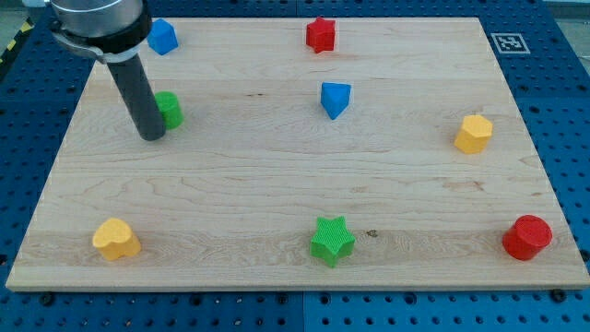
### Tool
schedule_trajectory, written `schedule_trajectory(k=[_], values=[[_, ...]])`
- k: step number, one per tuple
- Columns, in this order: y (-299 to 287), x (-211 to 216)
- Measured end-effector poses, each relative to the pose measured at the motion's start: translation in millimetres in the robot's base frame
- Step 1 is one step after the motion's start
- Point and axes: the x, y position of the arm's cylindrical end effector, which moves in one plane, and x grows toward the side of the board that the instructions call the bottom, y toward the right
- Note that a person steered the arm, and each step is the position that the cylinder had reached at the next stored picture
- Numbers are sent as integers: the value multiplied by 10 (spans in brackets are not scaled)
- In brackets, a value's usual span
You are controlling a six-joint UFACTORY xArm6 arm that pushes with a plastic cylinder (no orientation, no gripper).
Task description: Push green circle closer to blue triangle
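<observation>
The green circle (pixel 170 110) lies on the wooden board (pixel 277 184) at the view's upper left. My tip (pixel 150 136) stands right against the circle's left side, and the dark rod hides part of it. The blue triangle (pixel 335 99) lies to the right of the circle, near the board's upper middle, well apart from it.
A blue block (pixel 162 37) lies at the top left and a red star (pixel 320 34) at the top middle. A yellow hexagon (pixel 473 134) lies at the right, a red cylinder (pixel 526 237) bottom right, a green star (pixel 332 241) bottom middle, a yellow heart (pixel 116 240) bottom left.
</observation>
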Motion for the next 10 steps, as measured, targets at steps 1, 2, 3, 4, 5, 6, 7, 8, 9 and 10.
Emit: schedule_trajectory(k=[1, 2, 3, 4, 5, 6, 7, 8, 9, 10], values=[[-68, -125], [31, -126], [324, -160], [374, -194], [194, -265], [208, -501], [562, -618], [649, -645], [663, -654], [694, -654]])
